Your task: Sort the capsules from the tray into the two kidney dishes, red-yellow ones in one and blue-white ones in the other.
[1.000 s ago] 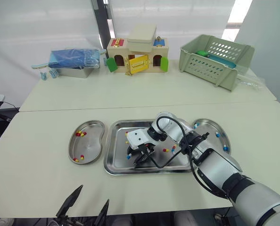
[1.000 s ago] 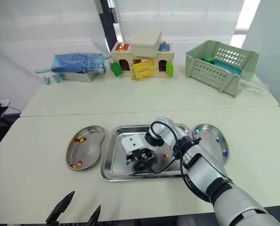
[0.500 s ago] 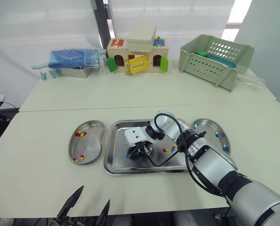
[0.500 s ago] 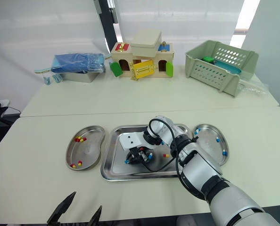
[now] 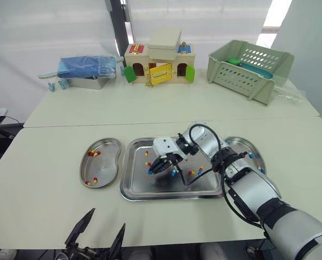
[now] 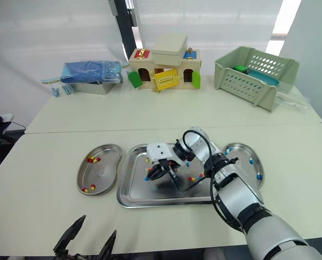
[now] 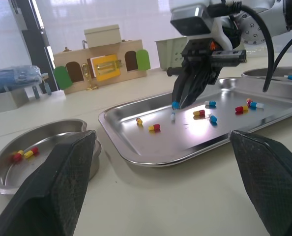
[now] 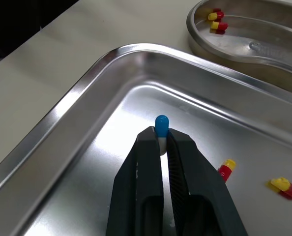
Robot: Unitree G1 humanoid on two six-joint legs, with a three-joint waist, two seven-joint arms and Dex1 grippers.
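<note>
Table (image 5: 42,200), tray (image 5: 129,187) at centre. Red-yellow dish (image 5: 104,169) at tray's 9 o'clock, blue-white dish (image 5: 242,146) at 3.
Left gripper (image 5: 105,227) sat at table's 6 o'clock edge, fingers spread wide.
Right gripper (image 8: 160,142) hung over tray, slightly 9 o'clock of middle. Tips pinched blue-white capsule (image 8: 161,123) by white half, blue end poking out.
My worry: shallow hold on slick round shell. Fast swing toward 3 o'clock dish could squirt it back among loose capsules.
</note>
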